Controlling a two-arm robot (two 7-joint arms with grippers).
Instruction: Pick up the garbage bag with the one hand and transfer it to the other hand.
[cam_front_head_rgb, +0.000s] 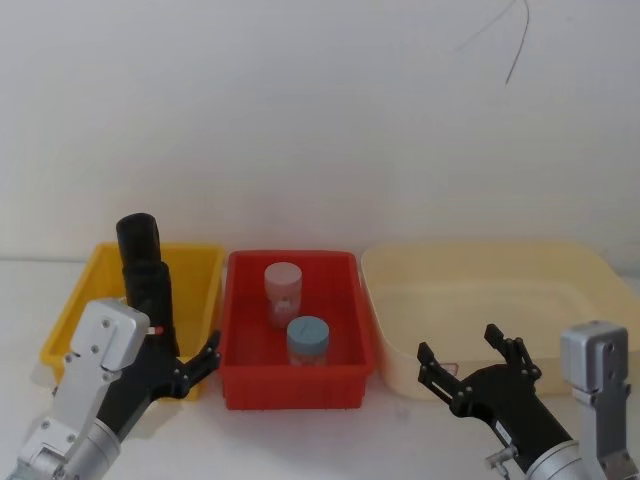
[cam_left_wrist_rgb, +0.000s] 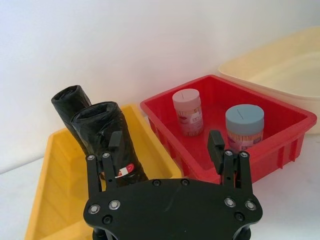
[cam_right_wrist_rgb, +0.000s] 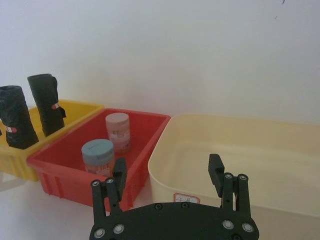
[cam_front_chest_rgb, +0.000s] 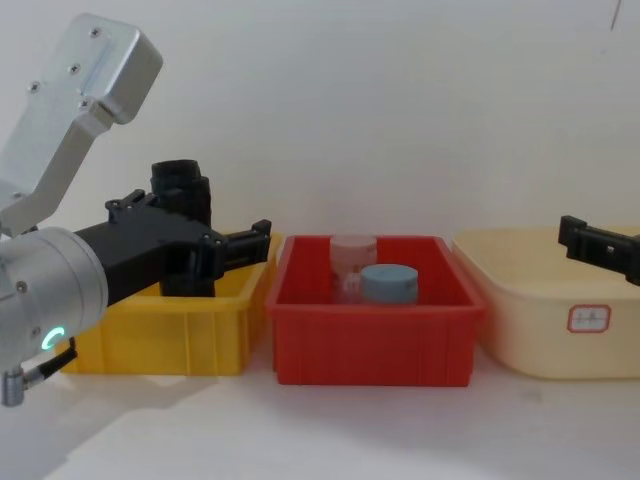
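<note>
My left gripper (cam_left_wrist_rgb: 165, 139) spread wide at the yellow bin (cam_left_wrist_rgb: 50, 170), holding nothing | garbage bag (cam_left_wrist_rgb: 102, 127) upright in that bin, just beside one of my fingers; second black roll (cam_left_wrist_rgb: 67, 107) next to it | my right gripper (cam_right_wrist_rgb: 168, 162) wide too, empty, near the cream bin (cam_right_wrist_rgb: 250, 150)

light: bright, even | shadows: faint, soft under red bin (cam_front_chest_rgb: 372, 345) | wall (cam_front_chest_rgb: 400, 120): washed-out white
</note>
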